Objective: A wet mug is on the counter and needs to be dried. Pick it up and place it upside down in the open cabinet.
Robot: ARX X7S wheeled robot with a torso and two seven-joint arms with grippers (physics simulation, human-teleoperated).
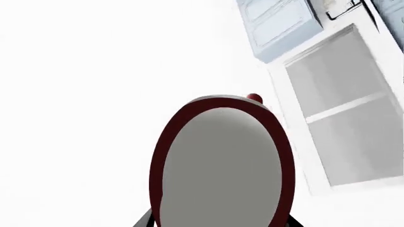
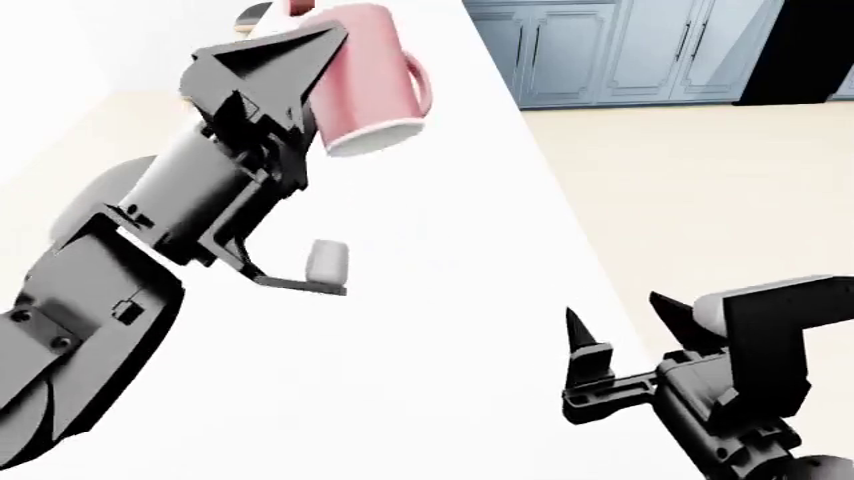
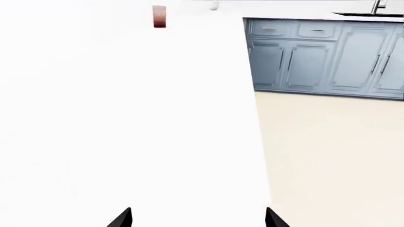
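Note:
My left gripper (image 2: 334,32) is shut on the red mug (image 2: 367,75) and holds it tilted, high above the white counter (image 2: 441,300). The mug's white end (image 2: 380,135) faces down and towards me, and its loop handle (image 2: 422,85) points right. In the left wrist view the mug (image 1: 221,161) fills the middle as a pale oval end ringed in dark red, between dark fingers (image 1: 144,221). The open cabinet (image 1: 344,118), pale grey inside with a flat shelf, shows beyond it. My right gripper (image 2: 621,318) is open and empty over the counter's near right edge, and it also shows in the right wrist view (image 3: 197,217).
Blue-grey panel-door cabinets (image 2: 627,50) with bar handles stand across a beige floor (image 2: 707,190) to the counter's right. They also show in the right wrist view (image 3: 328,56). A small red-brown object (image 3: 159,16) sits far along the counter (image 3: 126,118).

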